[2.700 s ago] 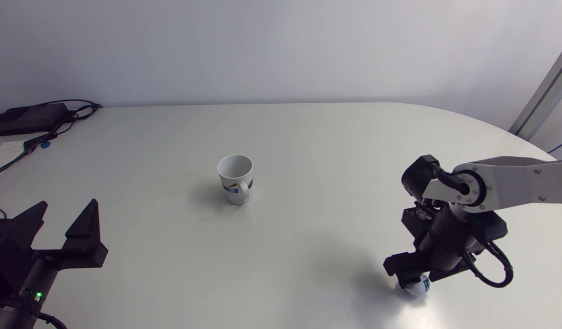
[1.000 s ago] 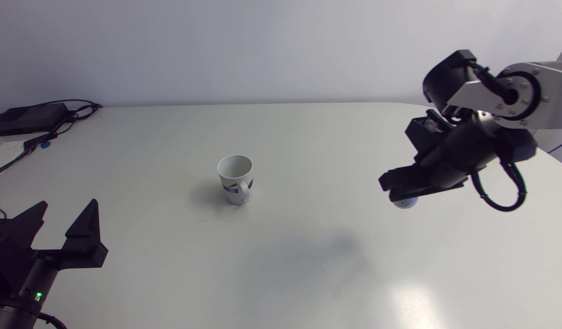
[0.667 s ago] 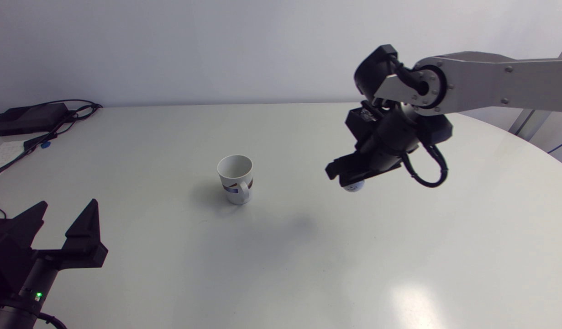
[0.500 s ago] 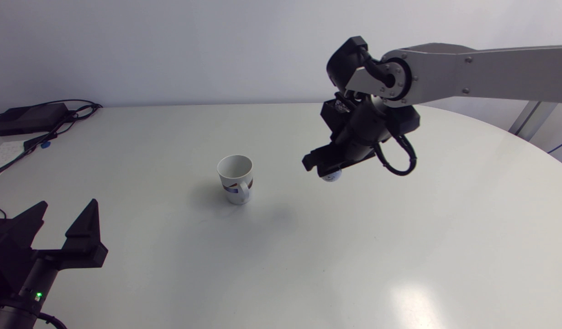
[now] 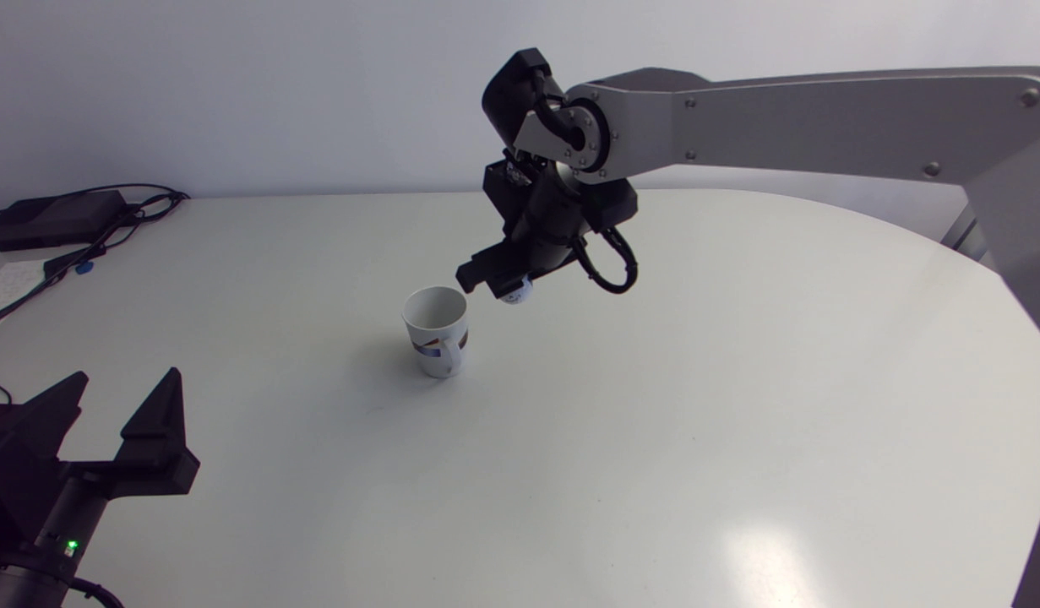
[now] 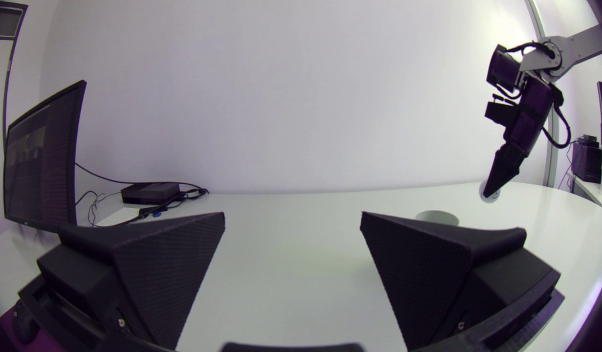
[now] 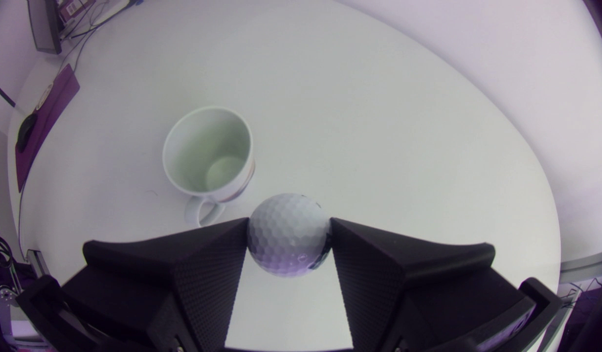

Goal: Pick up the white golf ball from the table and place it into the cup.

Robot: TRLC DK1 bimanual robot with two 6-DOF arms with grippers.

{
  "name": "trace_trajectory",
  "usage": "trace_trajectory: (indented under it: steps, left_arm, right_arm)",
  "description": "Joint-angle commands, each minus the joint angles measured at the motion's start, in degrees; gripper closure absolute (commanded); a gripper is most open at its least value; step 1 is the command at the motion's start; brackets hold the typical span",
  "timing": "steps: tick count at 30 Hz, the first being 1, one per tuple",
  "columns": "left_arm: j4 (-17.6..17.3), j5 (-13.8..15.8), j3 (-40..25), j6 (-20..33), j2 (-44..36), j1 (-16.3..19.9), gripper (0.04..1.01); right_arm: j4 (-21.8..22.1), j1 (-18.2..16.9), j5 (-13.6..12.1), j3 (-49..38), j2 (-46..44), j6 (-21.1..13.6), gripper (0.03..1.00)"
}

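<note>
The white golf ball (image 5: 515, 293) (image 7: 288, 233) hangs in the air, pinched between both fingers of my right gripper (image 5: 504, 285) (image 7: 287, 235), which is shut on it. The white cup (image 5: 436, 329) (image 7: 210, 155) stands upright on the table, empty, its handle toward the front edge. The ball is above the table just right of the cup's rim, higher than it. In the left wrist view the ball (image 6: 490, 191) shows at the tip of the right gripper (image 6: 494, 187), above the cup's rim (image 6: 436, 216). My left gripper (image 5: 118, 405) (image 6: 291, 234) rests open at the front left, holding nothing.
A black box (image 5: 55, 218) with cables (image 5: 106, 236) lies at the table's far left corner. A sheet of paper (image 5: 8, 285) lies beside it.
My right arm has lifted the ball off the table at the front right and carried it leftward and farther back, up to the cup. The left arm has not moved.
</note>
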Motion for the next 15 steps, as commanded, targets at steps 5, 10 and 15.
trace_trajectory:
  steps: [5, 10, 15]
  left_arm:
    - [0.06, 0.62, -1.02, 0.47, -0.93, -0.34, 0.051]
    - [0.06, 0.62, -1.02, 0.47, -0.93, -0.34, 0.051]
    - [0.06, 0.62, -1.02, 0.47, -0.93, -0.34, 0.051]
  right_arm:
    - [2.15, 0.35, 0.35, 5.69, 3.98, -1.66, 0.684]
    - [3.91, 1.23, 0.26, 7.54, 6.09, -2.01, 0.685]
    - [3.82, 2.64, 0.17, 12.46, 9.6, -1.93, 0.687]
